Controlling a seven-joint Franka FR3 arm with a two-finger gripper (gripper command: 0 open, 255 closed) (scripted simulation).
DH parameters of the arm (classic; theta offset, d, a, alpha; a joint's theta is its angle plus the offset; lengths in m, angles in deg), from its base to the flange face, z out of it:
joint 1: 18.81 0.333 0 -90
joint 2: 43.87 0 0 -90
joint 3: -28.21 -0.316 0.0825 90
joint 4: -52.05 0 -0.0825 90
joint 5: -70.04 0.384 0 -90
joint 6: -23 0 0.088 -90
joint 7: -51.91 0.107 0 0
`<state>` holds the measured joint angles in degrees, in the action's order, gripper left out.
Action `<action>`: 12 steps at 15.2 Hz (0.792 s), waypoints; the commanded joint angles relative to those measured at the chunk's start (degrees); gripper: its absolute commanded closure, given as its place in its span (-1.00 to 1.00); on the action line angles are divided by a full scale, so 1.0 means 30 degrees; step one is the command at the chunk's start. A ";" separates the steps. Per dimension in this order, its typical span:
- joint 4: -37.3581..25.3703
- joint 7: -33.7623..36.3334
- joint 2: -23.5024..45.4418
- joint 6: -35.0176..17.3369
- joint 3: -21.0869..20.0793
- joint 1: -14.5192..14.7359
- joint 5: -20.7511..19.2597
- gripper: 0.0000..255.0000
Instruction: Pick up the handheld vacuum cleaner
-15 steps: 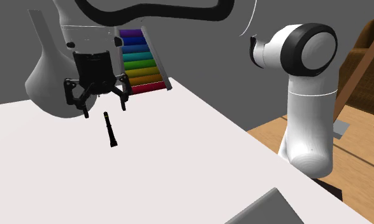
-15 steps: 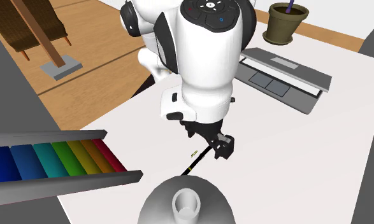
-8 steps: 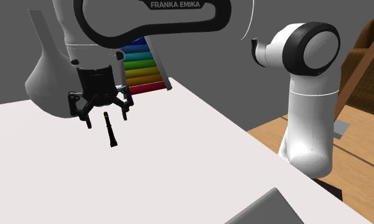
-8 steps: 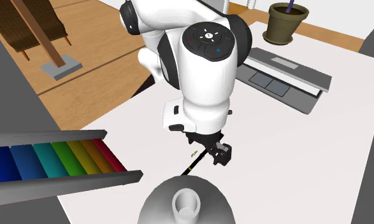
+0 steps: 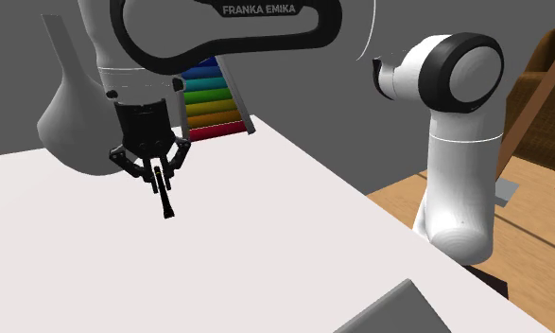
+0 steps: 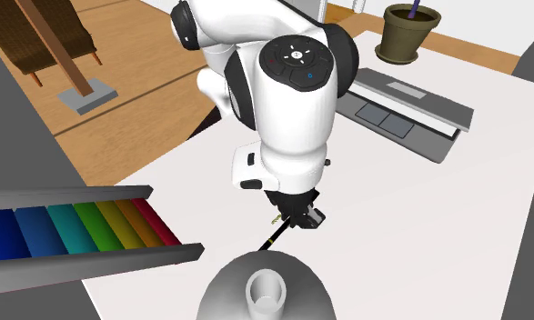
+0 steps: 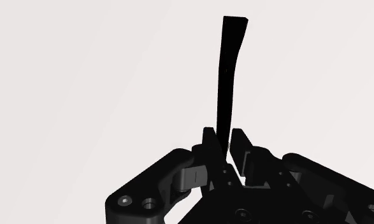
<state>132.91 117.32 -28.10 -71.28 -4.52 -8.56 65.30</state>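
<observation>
Fingers (image 7: pixel 208 145) of the black gripper (image 5: pixel 158 178) were nearly closed around one thin end of the black handheld vacuum cleaner (image 5: pixel 166 204), which lay flat on the white table (image 5: pixel 285 227) near the rainbow rack (image 5: pixel 212 104), so it looked almost ready to lift.

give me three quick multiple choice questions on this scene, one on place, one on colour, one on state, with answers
1. The handheld vacuum lies on: A the white table; B the wood floor; C the laptop.
2. Its colour: A red; B black; C white.
3. The claw is: A wide open above it; B shut on nothing; C nearly closed around the vacuum's end.
Answers: 1 A, the shoulder view shows it flat on the tabletop. 2 B, it is a slim black stick. 3 C, the wrist view shows a finger on either side of it, with a gap still left.
</observation>
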 commanded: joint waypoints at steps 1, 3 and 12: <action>0.0005 0.0000 0.0009 -0.0006 -0.0001 0.0003 0.0001 1.00; 0.0005 0.0015 0.0008 -0.0004 -0.0007 0.0013 0.0001 1.00; -0.3403 0.0279 0.0799 0.2684 -0.0064 0.0584 -0.0430 1.00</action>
<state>123.76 118.03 -26.03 -64.02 -4.69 -7.05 64.20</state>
